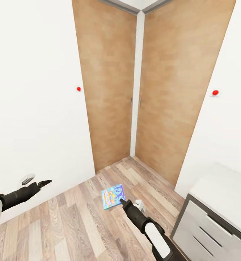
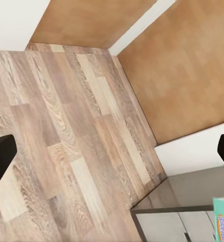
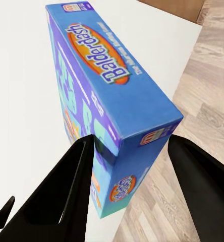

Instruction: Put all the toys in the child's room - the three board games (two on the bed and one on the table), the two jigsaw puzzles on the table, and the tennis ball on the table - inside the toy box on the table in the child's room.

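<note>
Right gripper (image 3: 127,151): nearest the right wrist camera, two dark fingers straddle a blue board game (image 3: 109,96) with an orange "Balderdash" logo. One finger lies against the box's printed face; the other lies against the opposite face. Jaws spread around the box, firmly pressed on it.

In the head view the same blue box (image 1: 113,196) sits at the tip of the right arm, low over the wood-plank floor (image 1: 73,224), in a corner of white walls and two brown doors (image 1: 109,94).

With a finger on each side, the box looks securely held. No swing of the arm or turn of the base should let it slide out and drop.

Left gripper (image 1: 44,182): extended at near left, nothing between its fingers; left wrist view shows the fingertips wide apart over bare floor.

Surroundings: grey drawer unit (image 1: 211,224) with pale top at near right, close beside the right arm. Likely obstacle when turning. Red knobs on the walls. Toy box not seen from here.
</note>
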